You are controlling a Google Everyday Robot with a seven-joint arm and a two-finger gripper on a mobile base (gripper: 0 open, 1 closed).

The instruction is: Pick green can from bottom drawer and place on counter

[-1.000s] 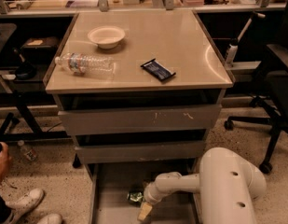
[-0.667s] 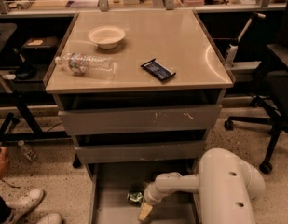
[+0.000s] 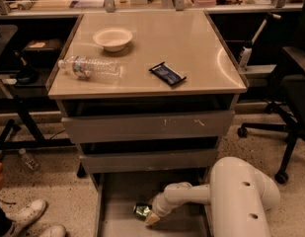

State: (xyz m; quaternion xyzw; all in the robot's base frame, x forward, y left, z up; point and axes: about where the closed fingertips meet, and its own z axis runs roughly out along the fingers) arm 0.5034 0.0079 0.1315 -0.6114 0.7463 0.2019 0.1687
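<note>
The bottom drawer [image 3: 123,216] is pulled out at the foot of the grey cabinet, its flat grey floor showing. The green can [image 3: 141,210] lies on that floor near the middle, small and shiny. My white arm reaches in from the lower right, and the gripper [image 3: 152,217] sits right against the can's right side, low in the drawer. The counter [image 3: 191,48] is the glossy beige top of the cabinet, well above the gripper.
On the counter lie a clear water bottle [image 3: 90,67] on its side, a white bowl [image 3: 112,37] and a dark snack packet [image 3: 168,74]. An office chair [image 3: 290,107] stands to the right. White shoes [image 3: 28,217] and a small bottle [image 3: 28,159] are on the floor at the left.
</note>
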